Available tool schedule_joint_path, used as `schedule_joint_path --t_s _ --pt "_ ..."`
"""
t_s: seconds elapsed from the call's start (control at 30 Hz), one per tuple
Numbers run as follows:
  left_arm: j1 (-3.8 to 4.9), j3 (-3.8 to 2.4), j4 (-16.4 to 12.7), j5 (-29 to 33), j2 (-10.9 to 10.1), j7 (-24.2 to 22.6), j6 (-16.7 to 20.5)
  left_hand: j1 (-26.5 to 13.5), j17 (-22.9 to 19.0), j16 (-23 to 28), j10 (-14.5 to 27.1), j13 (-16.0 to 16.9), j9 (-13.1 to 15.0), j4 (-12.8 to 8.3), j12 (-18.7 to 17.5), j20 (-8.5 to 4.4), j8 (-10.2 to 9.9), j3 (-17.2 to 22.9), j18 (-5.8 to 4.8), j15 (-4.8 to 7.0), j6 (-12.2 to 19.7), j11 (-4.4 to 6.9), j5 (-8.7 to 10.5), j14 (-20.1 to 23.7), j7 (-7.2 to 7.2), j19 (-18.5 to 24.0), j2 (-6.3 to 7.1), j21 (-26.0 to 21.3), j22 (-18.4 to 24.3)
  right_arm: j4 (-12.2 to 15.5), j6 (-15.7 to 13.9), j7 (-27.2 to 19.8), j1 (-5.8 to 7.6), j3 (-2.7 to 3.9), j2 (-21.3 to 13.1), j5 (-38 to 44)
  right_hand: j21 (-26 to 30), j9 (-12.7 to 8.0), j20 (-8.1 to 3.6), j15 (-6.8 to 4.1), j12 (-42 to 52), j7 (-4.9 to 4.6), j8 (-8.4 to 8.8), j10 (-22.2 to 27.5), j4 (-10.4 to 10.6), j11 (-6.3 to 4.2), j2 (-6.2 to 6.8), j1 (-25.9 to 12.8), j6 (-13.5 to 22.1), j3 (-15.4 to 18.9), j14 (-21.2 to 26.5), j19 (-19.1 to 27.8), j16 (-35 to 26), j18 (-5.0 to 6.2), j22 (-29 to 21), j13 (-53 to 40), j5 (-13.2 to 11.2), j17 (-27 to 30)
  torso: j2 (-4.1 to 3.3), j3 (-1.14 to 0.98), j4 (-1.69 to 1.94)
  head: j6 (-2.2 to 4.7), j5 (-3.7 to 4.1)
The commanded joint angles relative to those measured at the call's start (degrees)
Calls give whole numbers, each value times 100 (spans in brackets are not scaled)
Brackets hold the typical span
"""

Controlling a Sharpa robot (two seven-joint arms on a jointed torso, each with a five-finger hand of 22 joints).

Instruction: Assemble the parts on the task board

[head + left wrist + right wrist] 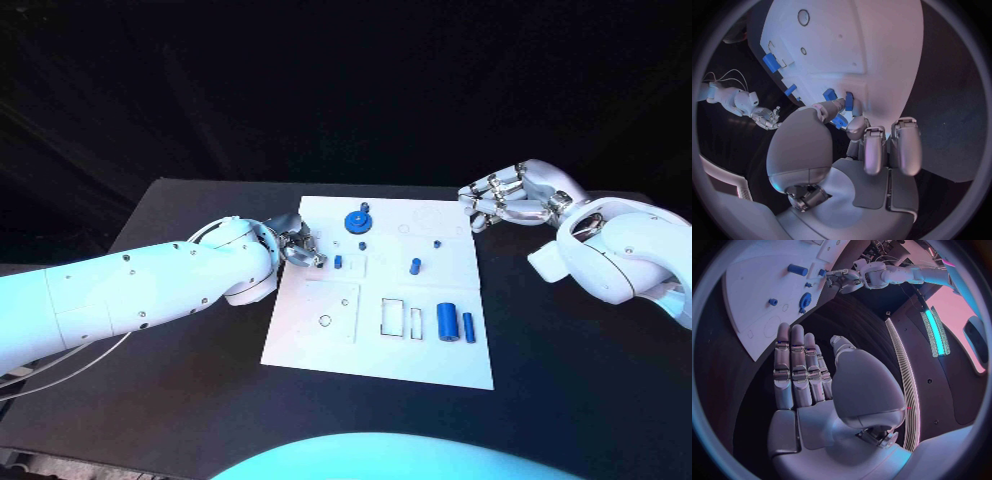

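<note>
Head view first: my left arm reaches in low across the black worktop [173, 420], its white shell smooth and rounded, and my left hand [293, 247] sits at the left edge of the task board [418, 350], a flat white plate lying in the middle of the worktop. From the left wrist view, the thumb and a finger of that hand [845, 120] meet around a small blue part [841, 121] right at the board's edge (another short blue peg [849, 101] stands just beside the fingertips), so I am pinching that piece while the other silver fingers [906, 145] lie curled together over the dark worktop.

My right arm bends in from the right side, and my right hand [508, 201] hovers off the board's far right corner, apart from it. In the right wrist view its fingers [795, 367] lie straight and side by side, thumb spread away, holding nothing.

On the board I see a blue gear-like disc [355, 221] near the far edge, a small upright blue peg [415, 266] in the middle, and two blue cylinders [447, 322] lying side by side near the right edge, next to rectangular outlined slots [394, 316].
</note>
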State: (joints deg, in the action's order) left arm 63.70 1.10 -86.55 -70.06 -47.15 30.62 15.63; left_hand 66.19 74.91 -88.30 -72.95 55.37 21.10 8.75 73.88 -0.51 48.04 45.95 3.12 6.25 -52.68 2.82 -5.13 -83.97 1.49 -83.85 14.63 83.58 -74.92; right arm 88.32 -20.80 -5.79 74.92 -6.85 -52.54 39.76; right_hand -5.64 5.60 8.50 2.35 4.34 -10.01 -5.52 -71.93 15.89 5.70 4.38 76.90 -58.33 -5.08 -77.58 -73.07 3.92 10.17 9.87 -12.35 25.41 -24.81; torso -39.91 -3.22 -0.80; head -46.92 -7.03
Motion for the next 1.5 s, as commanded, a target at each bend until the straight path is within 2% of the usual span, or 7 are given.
schedule_joint_path --t_s 0.03,0.13,0.3,0.5,0.7,0.97,1.5 --pt "-24 21 -13 -25 10 22 -231 263 1351 -16 -28 -5 -1 -369 20 27 32 389 -88 -24 -30 -1 -19 -550 -30 -224 -194 7 -592 0 42 -41 -3 2 3 12 33 8 20 24 23 -10 21 17 -3 27 20 -57 31 17 7 -38 -7 38 -5 -8 28 4 -3 0 -3 -5 -9" --pt "-23 21 -16 -18 13 39 -220 252 1351 -16 4 -68 -1 -354 -14 30 29 387 -87 -26 -22 -6 -17 -550 -26 -222 -182 4 -589 1 39 -40 -3 2 2 12 34 9 21 24 23 -11 21 18 -1 27 16 -64 32 18 8 -39 -8 38 -9 -9 30 4 -3 -2 -4 -5 -12" --pt "-23 21 -13 13 20 110 -208 61 1351 -16 75 -208 -3 -113 -103 48 15 312 -80 -41 19 -16 -10 -550 -31 -208 -117 -13 -568 3 36 -39 -3 2 4 12 35 9 21 25 23 -11 21 19 -1 28 17 -65 33 18 8 -39 -8 38 -9 -10 30 4 0 0 -6 0 -9" --pt "-23 20 -3 49 31 228 -196 -129 1355 -19 44 -169 -4 94 -80 32 19 183 -78 -26 -24 8 -6 -551 -66 -209 -5 -15 -568 7 33 -38 -3 2 3 12 35 9 21 25 23 -11 21 19 -1 28 17 -66 33 19 9 -39 -8 38 -10 -10 30 4 2 -4 -4 -4 -10" --pt "-22 20 7 71 39 333 -195 -257 1356 -20 11 -113 -11 216 -41 13 18 1 -85 -7 -81 28 2 -552 -90 -223 57 4 -597 12 32 -36 -3 2 -2 12 36 9 21 26 23 -12 22 21 0 29 17 -71 35 21 10 -38 -8 38 -12 -10 31 4 -3 -2 -6 3 -3" --pt "-22 20 18 76 48 428 -187 -354 1359 -22 -30 -22 -12 326 17 -7 32 -270 -88 12 -152 47 3 -553 -115 -231 65 13 -613 20 32 -34 -3 2 -10 12 36 9 21 26 23 -12 22 21 0 29 17 -71 35 21 10 -38 -8 38 -12 -10 31 4 -3 -4 -6 -2 0" --pt "-21 19 10 45 51 457 -72 -386 1362 -24 -52 42 202 474 71 -49 297 -778 -92 58 -184 105 -3 -554 -184 -242 30 19 -629 32 31 -31 -3 2 -19 13 37 9 22 27 22 -13 23 23 3 30 18 -79 37 24 12 -38 -9 38 -14 -11 31 4 -2 -1 -4 3 18"
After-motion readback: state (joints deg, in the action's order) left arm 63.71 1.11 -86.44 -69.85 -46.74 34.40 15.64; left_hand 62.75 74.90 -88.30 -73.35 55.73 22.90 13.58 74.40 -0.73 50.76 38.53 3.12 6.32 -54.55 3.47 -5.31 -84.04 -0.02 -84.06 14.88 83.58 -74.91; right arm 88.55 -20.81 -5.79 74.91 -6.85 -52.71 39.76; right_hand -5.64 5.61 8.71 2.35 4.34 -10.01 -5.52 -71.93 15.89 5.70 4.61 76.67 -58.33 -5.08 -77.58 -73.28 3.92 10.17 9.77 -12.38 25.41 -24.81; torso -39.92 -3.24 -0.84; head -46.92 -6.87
